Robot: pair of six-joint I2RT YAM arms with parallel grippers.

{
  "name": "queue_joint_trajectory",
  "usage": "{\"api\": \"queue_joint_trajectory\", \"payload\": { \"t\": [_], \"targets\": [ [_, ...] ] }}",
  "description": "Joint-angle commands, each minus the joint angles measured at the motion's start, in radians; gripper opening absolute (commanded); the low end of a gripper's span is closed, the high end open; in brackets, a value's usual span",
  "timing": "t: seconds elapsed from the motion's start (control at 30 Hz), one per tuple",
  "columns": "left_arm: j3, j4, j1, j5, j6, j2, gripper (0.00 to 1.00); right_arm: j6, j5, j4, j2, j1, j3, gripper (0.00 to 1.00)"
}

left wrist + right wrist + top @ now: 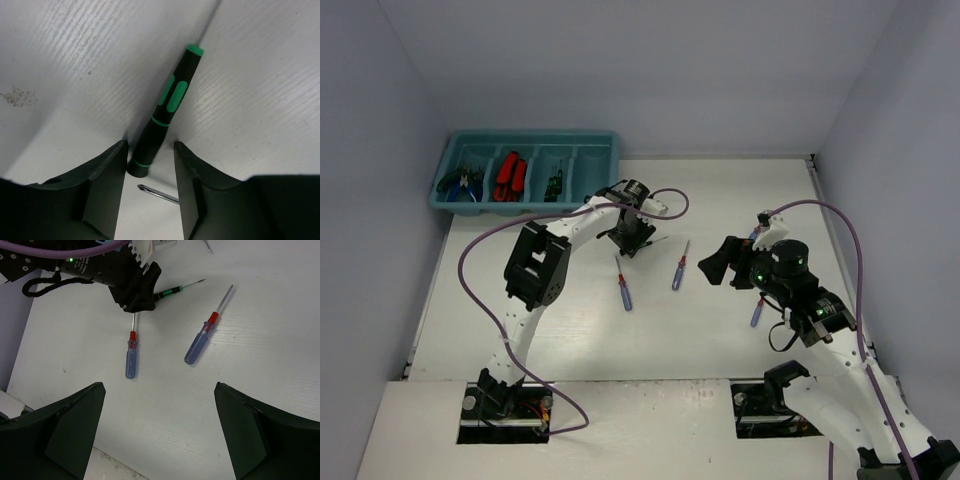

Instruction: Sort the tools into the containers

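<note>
A white bench seen from above, with a teal tray at its far left corner. Counting from the tray's left end, the first compartment holds blue- and green-handled pliers, the second red utility knives, and the third green-handled screwdrivers.

Just off the tray's near right corner, the left fingers are down at the bench. They stand partly apart, one on each side of the butt end of a black-and-green screwdriver, which lies flat on the bench. A gap shows beside the handle, so it is not clamped.

Further from the tray on that same side lie two blue-handled screwdrivers with red collars, apart from each other. A third blue screwdriver lies further still to the right of the tray, half hidden by the right arm.

The right fingers are spread wide with nothing between them, raised above the bench, well apart from the tray.
</note>
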Motion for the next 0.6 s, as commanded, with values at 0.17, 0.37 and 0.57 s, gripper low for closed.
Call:
{"api": "queue_joint_trajectory", "payload": {
  "t": [0.17, 0.37, 0.57],
  "targets": [
    [-0.033, -0.079, 0.005, -0.026, 0.024, -0.046, 0.10, -0.008, 0.017, 0.045, 0.001, -0.005, 0.020, 0.89],
    [0.018, -0.073, 0.006, 0.003, -0.006, -0.183, 0.00, -0.024, 0.022, 0.051, 0.025, -0.005, 0.030, 0.89],
    [0.065, -0.047, 0.040, -0.170, -0.148, -0.324, 0.00, -0.038, 0.056, 0.051, 0.038, -0.004, 0.043, 0.89]
  ]
}}
